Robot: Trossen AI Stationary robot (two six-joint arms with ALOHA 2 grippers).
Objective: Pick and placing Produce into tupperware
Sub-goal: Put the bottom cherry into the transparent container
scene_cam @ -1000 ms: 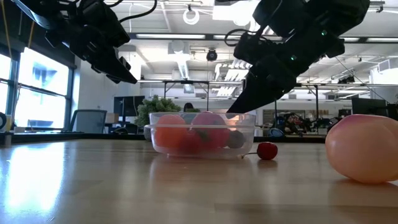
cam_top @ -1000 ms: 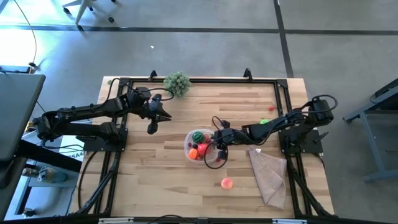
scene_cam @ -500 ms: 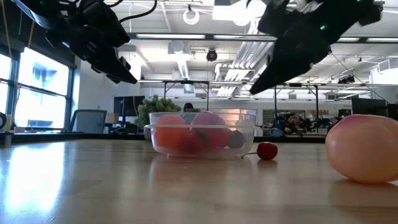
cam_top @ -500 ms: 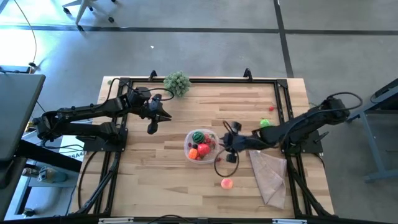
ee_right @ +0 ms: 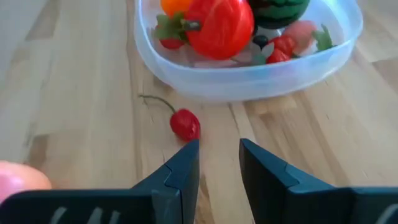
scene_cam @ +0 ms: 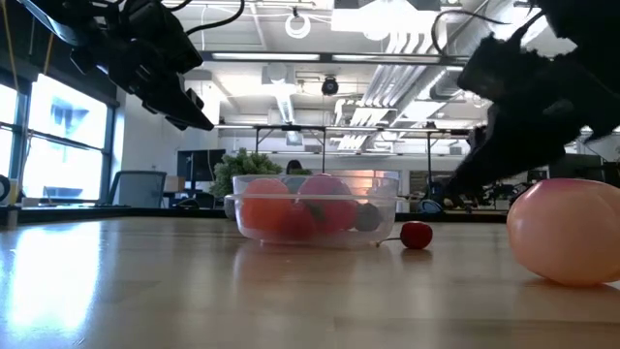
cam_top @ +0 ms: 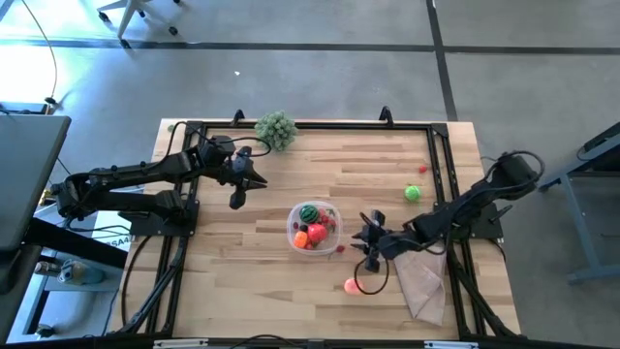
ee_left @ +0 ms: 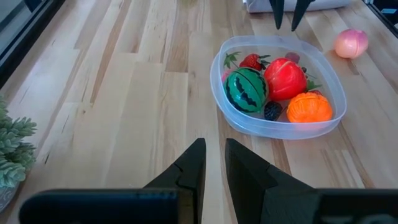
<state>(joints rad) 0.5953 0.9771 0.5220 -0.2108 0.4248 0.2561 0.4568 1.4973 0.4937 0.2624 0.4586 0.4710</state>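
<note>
The clear tupperware (cam_top: 313, 229) sits near the middle of the wooden table (cam_top: 291, 165). Inside it are a striped green melon (ee_left: 245, 89), a big red tomato (ee_left: 285, 78), an orange fruit (ee_left: 310, 107), a strawberry (ee_left: 251, 61) and a dark berry (ee_left: 272, 111). A small red cherry (ee_right: 185, 124) with a thin stem lies on the table just beside the tupperware. A pink peach (cam_top: 353, 285) lies on the table too, nearer the front edge. A green ball (cam_top: 412, 193) and a tiny red piece (cam_top: 422, 169) sit apart near the right side. The right gripper (cam_top: 369, 248) hangs low between the tupperware and the peach, close to a tan cloth (cam_top: 418, 276). Its jaws are a little apart and hold nothing. The left gripper (cam_top: 237, 199) waits up over the left part of the table, and its jaws are a little apart and hold nothing as well. A bushy grey-green plant (cam_top: 275, 128) stands at the back edge.
</note>
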